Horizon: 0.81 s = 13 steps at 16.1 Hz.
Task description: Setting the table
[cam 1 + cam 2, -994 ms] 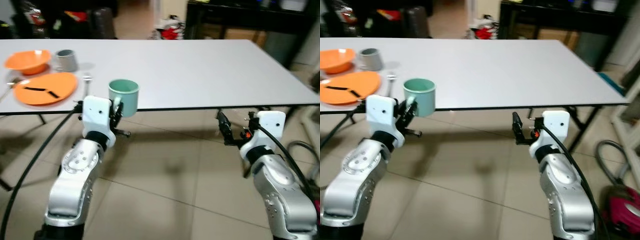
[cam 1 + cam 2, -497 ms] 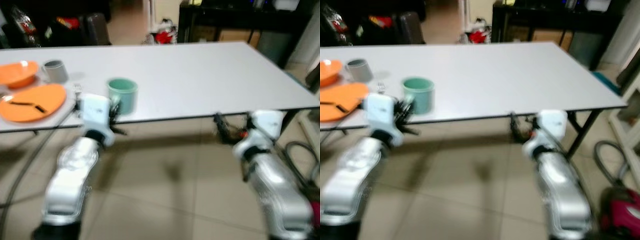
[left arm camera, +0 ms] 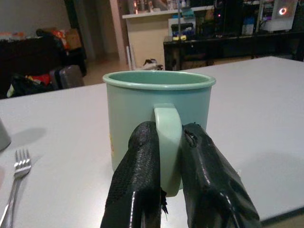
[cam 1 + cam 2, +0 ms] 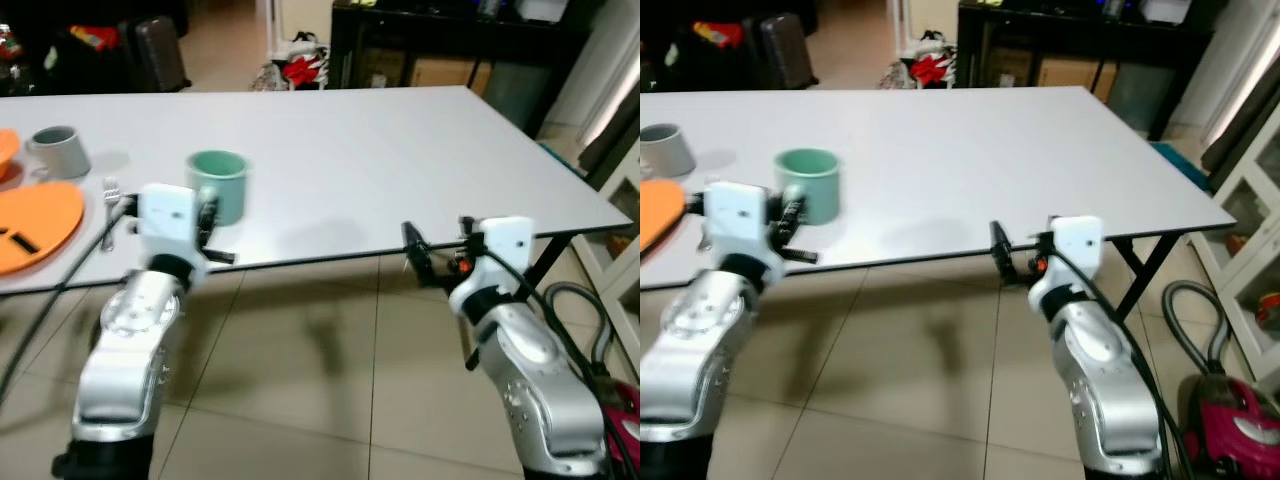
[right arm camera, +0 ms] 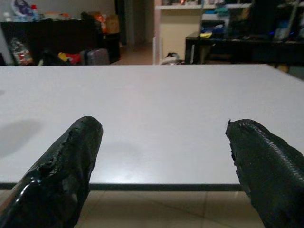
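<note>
A light green mug (image 4: pixel 217 184) is held up over the near part of the white table (image 4: pixel 340 150). My left gripper (image 3: pixel 166 142) is shut on the handle of the green mug (image 3: pixel 159 128), one black finger on each side of it. At the table's left end lie an orange plate (image 4: pixel 35 218), a fork (image 4: pixel 109 200) and a grey cup (image 4: pixel 58 151). My right gripper (image 4: pixel 412 250) is open at the table's front edge, with nothing between its fingers (image 5: pixel 71 156).
A dark cabinet (image 4: pixel 440 50) and bags stand beyond the table's far side. A red vacuum cleaner (image 4: pixel 1230 420) with its hose sits on the tiled floor at the right. Table legs (image 4: pixel 1140 270) show under the front edge.
The camera has moved closer and to the right, so the orange dishes slid toward the left edge. The green mug is still held near the table's front edge.
</note>
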{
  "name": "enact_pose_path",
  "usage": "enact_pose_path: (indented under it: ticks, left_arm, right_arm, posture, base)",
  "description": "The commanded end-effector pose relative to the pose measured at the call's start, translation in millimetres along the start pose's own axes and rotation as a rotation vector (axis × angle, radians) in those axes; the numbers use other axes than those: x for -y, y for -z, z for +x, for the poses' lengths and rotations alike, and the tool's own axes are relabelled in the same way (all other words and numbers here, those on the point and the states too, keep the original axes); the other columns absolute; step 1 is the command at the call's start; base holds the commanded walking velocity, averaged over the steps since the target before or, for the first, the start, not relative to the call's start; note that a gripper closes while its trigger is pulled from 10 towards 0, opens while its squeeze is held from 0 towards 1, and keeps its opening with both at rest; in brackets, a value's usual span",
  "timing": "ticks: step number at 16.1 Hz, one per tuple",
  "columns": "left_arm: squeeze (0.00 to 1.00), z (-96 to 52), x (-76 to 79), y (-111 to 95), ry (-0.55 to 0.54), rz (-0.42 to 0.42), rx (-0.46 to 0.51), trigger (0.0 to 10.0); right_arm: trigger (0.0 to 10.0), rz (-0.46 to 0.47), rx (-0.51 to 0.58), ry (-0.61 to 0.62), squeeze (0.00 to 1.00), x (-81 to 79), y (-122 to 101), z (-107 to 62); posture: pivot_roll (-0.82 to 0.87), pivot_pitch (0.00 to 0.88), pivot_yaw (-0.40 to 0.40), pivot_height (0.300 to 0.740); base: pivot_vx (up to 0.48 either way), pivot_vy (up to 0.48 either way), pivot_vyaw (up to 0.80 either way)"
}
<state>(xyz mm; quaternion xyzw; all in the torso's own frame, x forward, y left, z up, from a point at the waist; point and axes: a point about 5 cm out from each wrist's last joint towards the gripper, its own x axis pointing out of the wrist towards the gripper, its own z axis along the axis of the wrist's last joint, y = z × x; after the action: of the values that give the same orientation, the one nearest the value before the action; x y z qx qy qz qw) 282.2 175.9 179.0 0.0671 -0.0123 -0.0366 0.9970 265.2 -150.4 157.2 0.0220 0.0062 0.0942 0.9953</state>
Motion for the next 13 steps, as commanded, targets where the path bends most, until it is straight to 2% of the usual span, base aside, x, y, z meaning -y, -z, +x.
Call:
enact_pose_path:
  ticks: [1, 13]
  left_arm:
    - [0.00, 2.4, 9.7, -4.2, 0.035, -0.005, 0.019, 10.0]
    - [0.00, 3.0, 8.6, -3.5, 0.019, -0.008, 0.018, 10.0]
  right_arm:
    - [10.0, -0.024, 0.005, 0.024, 0.00, 7.3, -2.1, -0.3]
    - [10.0, -0.062, -0.002, 0.006, 0.00, 5.8, -1.9, 1.3]
  posture:
    - [-0.07, 0.000, 0.006, 0.740]
    - [-0.07, 0.000, -0.001, 0.740]
  base:
    - [0.311, 0.000, 0.00]
    - [0.308, 0.000, 0.00]
